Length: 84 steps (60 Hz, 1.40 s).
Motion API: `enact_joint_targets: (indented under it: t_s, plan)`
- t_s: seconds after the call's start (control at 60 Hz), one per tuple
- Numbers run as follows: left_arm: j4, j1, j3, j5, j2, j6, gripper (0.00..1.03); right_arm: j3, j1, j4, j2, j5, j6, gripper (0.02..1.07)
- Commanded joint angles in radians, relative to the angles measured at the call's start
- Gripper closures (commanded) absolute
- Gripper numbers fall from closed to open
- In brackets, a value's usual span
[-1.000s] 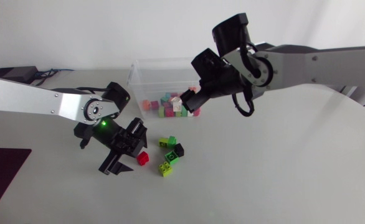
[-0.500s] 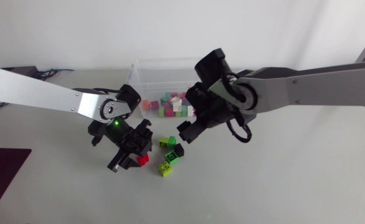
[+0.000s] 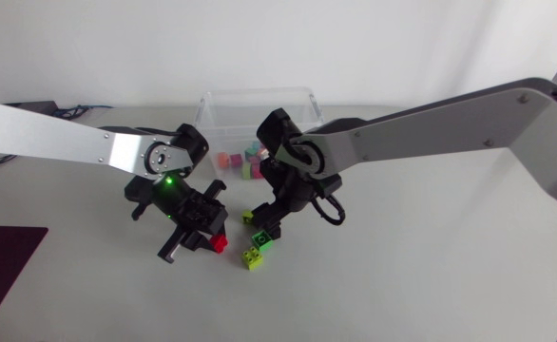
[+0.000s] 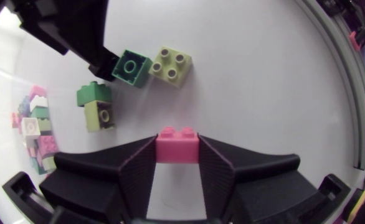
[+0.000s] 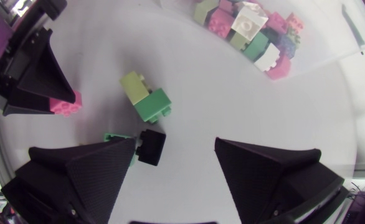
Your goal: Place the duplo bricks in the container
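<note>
Pink duplo brick (image 4: pixel 177 137) pinched in left gripper (image 4: pixel 177 152), at 7 o'clock of clear container (image 3: pixel 259 93). Right gripper (image 5: pixel 173 146) spread wide, black brick (image 5: pixel 151 146) beside one finger. Pick step, I reckon. Next: lift left, carry toward 1 o'clock, release over container.

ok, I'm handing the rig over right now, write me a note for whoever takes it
Left claw: shut on a pink brick, at the table, short of the container.
Right claw: open over the loose bricks, gripping nothing; black brick sits by one finger.
Loose on the table: black brick, teal brick, lime brick, green-and-olive stack.
Done: a pile of bricks lies in the container.
Left: drop in the pink brick, then the loose ones.
</note>
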<state>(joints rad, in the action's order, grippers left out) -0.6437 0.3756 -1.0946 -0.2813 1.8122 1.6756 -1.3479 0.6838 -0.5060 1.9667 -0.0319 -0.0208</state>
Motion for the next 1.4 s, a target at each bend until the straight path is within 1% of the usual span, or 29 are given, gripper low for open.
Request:
enact_joint_targets:
  t_s: [0.0, 0.117, 0.15, 0.2, 0.367, 0.55, 0.583, 0.633, 0.667, 0.717, 0.733, 0.783, 0.817, 0.833, 0.85, 0.933, 1.033, 1.1, 1.133, 1.217, 1.233, 1.283, 1.3, 1.383]
  plan:
    - [-0.022, -0.023, 0.006, -0.029, -0.068, -0.016, 0.87, -0.033, 0.016, -0.029, 0.035, -0.011, 0.042, 0.17]
    - [-0.036, -0.069, -0.03, -0.098, -0.131, -0.062, 0.87, -0.042, 0.017, -0.043, 0.044, -0.011, 0.047, 0.18]
    - [-0.043, -0.086, -0.045, -0.117, -0.148, -0.079, 0.87, -0.045, 0.017, -0.045, 0.047, -0.011, 0.048, 0.22]
    - [-0.043, -0.106, -0.059, -0.148, -0.172, -0.1, 0.87, -0.05, 0.017, -0.048, 0.057, -0.013, 0.053, 0.25]
    - [-0.043, -0.161, -0.1, -0.228, -0.217, -0.165, 0.87, -0.062, 0.016, -0.055, 0.092, -0.019, 0.062, 0.25]
    - [-0.02, -0.185, -0.143, -0.272, -0.231, -0.241, 0.87, -0.08, 0.013, -0.066, 0.127, -0.028, 0.073, 0.25]
    - [0.018, -0.188, -0.16, -0.283, -0.231, -0.294, 0.87, -0.085, 0.01, -0.069, 0.133, -0.028, 0.074, 0.27]
    - [0.042, -0.191, -0.179, -0.302, -0.231, -0.33, 0.87, -0.085, 0.008, -0.068, 0.136, -0.028, 0.076, 0.35]
    - [0.068, -0.193, -0.192, -0.308, -0.229, -0.367, 0.87, -0.086, 0.006, -0.068, 0.139, -0.028, 0.078, 0.37]
    - [0.122, -0.193, -0.203, -0.311, -0.225, -0.427, 0.87, -0.088, 0.005, -0.066, 0.146, -0.028, 0.078, 0.43]
    - [0.125, -0.193, -0.203, -0.311, -0.225, -0.43, 0.87, -0.088, 0.005, -0.066, 0.146, -0.028, 0.078, 0.44]
    - [0.216, -0.193, -0.215, -0.311, -0.214, -0.522, 0.87, -0.088, 0.005, -0.065, 0.15, -0.026, 0.076, 0.49]
    - [0.276, -0.193, -0.22, -0.311, -0.208, -0.58, 0.87, -0.086, 0.005, -0.063, 0.152, -0.025, 0.074, 0.53]
    - [0.288, -0.193, -0.222, -0.311, -0.206, -0.591, 0.87, -0.086, 0.005, -0.062, 0.153, -0.025, 0.074, 0.57]
    - [0.326, -0.195, -0.228, -0.309, -0.197, -0.633, 0.87, -0.083, 0.005, -0.057, 0.153, -0.025, 0.073, 0.6]
    - [0.389, -0.196, -0.277, -0.309, -0.159, -0.734, 0.87, -0.071, 0.008, -0.037, 0.152, -0.017, 0.067, 0.76]
    - [0.472, -0.201, -0.303, -0.309, -0.123, -0.84, 0.87, -0.053, 0.011, -0.016, 0.156, -0.01, 0.058, 0.78]
    - [0.5, -0.199, -0.31, -0.309, -0.109, -0.867, 0.87, -0.04, 0.01, -0.003, 0.15, -0.008, 0.055, 0.78]
    - [0.529, -0.199, -0.315, -0.305, -0.096, -0.904, 0.87, -0.027, 0.01, 0.003, 0.136, -0.006, 0.051, 0.8]
    - [0.564, -0.198, -0.321, -0.291, -0.074, -0.945, 0.86, 0.0, 0.006, 0.011, 0.097, -0.005, 0.051, 0.8]
    - [0.582, -0.198, -0.327, -0.28, -0.06, -0.97, 0.86, 0.006, 0.005, 0.012, 0.086, -0.005, 0.051, 0.8]
    - [0.599, -0.198, -0.332, -0.268, -0.048, -0.99, 0.86, 0.015, 0.0, 0.012, 0.067, -0.005, 0.051, 0.8]
    - [0.627, -0.198, -0.335, -0.251, -0.034, -1.021, 0.86, 0.024, -0.006, 0.012, 0.047, -0.005, 0.051, 0.8]
    - [0.688, -0.198, -0.344, -0.213, 0.004, -1.091, 0.85, 0.036, -0.029, 0.009, -0.003, -0.003, 0.05, 0.8]
